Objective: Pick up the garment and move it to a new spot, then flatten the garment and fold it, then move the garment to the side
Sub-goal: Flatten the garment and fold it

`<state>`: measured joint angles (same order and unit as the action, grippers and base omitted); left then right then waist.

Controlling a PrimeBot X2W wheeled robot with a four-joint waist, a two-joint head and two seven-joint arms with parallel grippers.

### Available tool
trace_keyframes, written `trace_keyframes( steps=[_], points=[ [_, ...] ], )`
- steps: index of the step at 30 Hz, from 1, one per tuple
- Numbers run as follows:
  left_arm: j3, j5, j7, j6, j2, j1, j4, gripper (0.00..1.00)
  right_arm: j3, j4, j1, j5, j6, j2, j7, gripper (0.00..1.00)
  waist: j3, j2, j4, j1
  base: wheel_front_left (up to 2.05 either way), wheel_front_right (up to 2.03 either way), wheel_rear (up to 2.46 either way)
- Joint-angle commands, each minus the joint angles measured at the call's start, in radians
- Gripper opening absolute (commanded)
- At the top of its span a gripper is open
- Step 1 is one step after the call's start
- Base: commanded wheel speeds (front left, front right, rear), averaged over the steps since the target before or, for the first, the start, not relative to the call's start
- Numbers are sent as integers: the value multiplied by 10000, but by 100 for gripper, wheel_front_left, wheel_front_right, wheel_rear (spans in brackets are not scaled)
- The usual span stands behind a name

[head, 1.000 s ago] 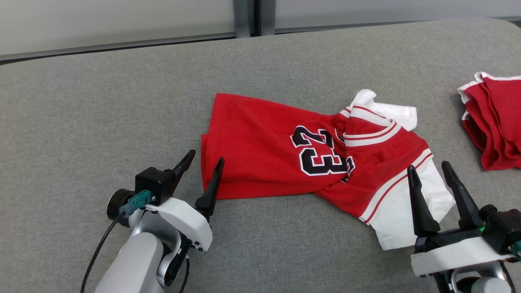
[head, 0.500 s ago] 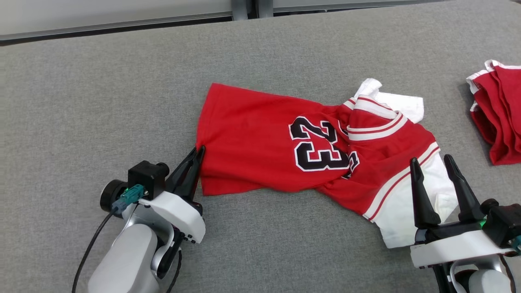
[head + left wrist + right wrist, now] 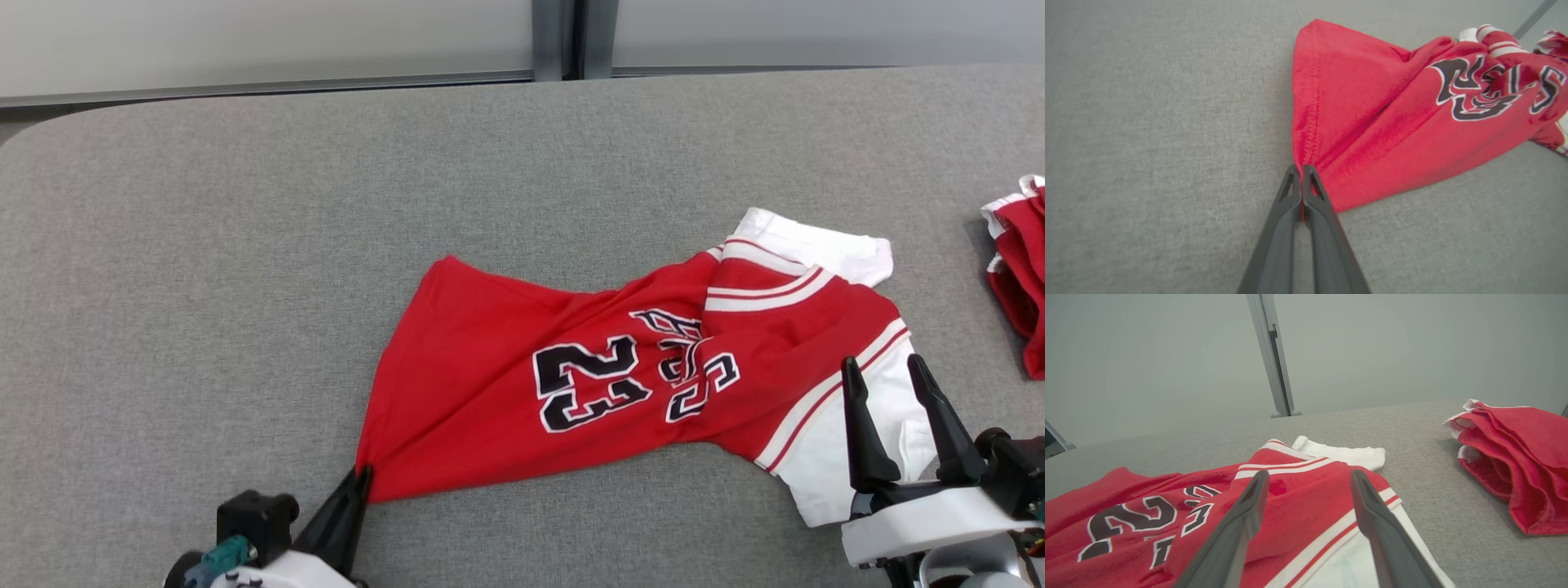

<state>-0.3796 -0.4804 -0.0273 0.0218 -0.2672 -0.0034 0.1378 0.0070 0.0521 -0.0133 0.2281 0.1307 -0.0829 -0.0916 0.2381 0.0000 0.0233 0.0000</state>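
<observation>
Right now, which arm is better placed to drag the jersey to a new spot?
Left. The left gripper is shut on the red jersey at its hem corner, with the fabric pulled taut toward it. The right gripper stands open over the white sleeve, gripping nothing.

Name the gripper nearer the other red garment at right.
Right. The right gripper stands left of the other garment; the left gripper, far across, pinches the jersey by its hem.
</observation>
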Motion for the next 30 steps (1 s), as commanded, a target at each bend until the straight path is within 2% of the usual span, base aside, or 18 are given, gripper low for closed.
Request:
trace_keyframes(
  steps=[1, 6, 9, 10, 11, 18, 24, 30],
  points=[
    [54, -51, 40, 101, -37, 172, -64, 0, -58, 10, 98, 43, -3, -16, 52, 100, -127, 0, 110, 0, 0, 0, 0],
    [114, -497, 332, 436, 90, 1187, -114, 0, -211, -1, 326, -8, -4, 1, 207, 100, -385, 0, 204, 0, 0, 0, 0],
    [33, -674, 370, 357, 215, 1355, 69, 0, -271, -126, 330, -84, -3, -12, 254, 100, -476, 0, 229, 0, 0, 0, 0],
    [113, -703, 183, 420, 299, 1272, 150, 58, -279, -196, 323, -118, -3, -8, 279, 100, -498, 0, 231, 0, 0, 0, 0],
    [157, -702, -4, 425, 389, 1159, 219, 100, -281, -250, 322, -149, -3, -5, 285, 100, -531, 0, 223, 0, 0, 0, 0],
    [760, -430, -1964, 535, 798, 438, -80, 100, -231, -889, 350, -374, -3, -120, 474, 100, -758, 0, 105, 0, 0, 0, 0],
    [1326, 199, -2335, 703, 680, -276, -519, 100, -159, -1303, 378, -524, -3, -248, 711, 100, -1022, 0, -8, 0, 0, 0, 0],
    [1502, 731, -2368, 751, 433, -712, -591, 100, -113, -1535, 556, -582, -3, -318, 960, 100, -1370, 0, -64, 0, 0, 0, 0]
  ],
)
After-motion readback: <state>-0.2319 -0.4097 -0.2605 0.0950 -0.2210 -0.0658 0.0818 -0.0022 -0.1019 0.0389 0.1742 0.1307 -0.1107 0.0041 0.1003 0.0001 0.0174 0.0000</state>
